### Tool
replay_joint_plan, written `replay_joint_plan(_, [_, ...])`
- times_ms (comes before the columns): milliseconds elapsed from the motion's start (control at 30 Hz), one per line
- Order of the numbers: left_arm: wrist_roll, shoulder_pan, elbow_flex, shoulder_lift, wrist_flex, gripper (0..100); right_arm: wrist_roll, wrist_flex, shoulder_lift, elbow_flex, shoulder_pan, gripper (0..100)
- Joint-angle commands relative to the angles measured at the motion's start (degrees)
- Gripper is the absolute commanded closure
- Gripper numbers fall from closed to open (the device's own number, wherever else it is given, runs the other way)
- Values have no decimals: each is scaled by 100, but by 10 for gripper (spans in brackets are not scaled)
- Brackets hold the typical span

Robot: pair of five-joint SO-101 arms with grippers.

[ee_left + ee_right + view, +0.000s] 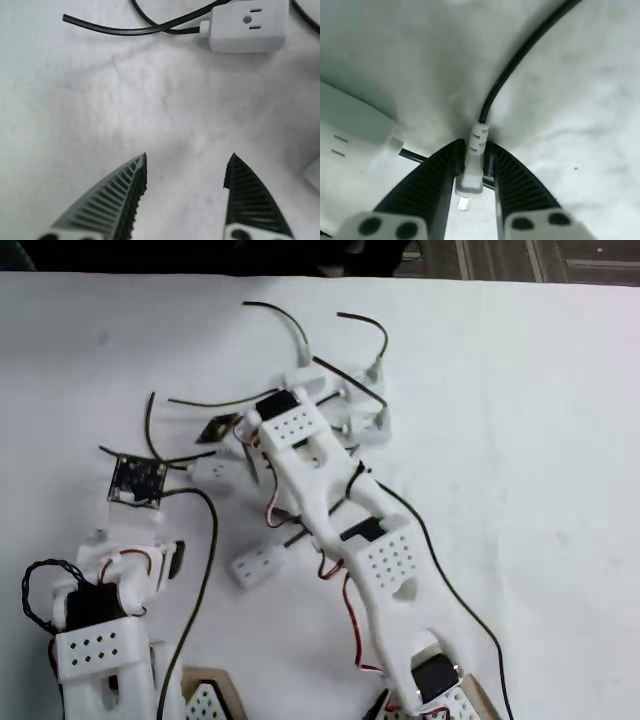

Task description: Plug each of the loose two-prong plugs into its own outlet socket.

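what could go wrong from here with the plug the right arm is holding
The right end effector pinches the plug by its narrow body, so it may twist when pushed in.
The socket beside it lies loose; the left end effector is open over bare table, holding nothing, so the socket could slide away.
The plug's black cord might drag or snag.

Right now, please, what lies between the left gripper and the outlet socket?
Bare table, seen in the left wrist view, separates the left gripper from the outlet socket.
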Motion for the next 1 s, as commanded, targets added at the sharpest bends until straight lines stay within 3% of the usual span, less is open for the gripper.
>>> replay_joint_plan(0, [-79,-31,-18,-92,0,745,158,48,251,149,-145,982])
replay_joint_plan(233, [-79,-31,-18,-92,0,745,149,57,233,-387,-268,982])
replay_joint_plan(400, [-79,-31,-18,-92,0,745,97,66,-567,-527,-224,982])
replay_joint_plan(967, [-35,-31,-62,-101,-114,745,-712,66,-4198,1538,-145,982])
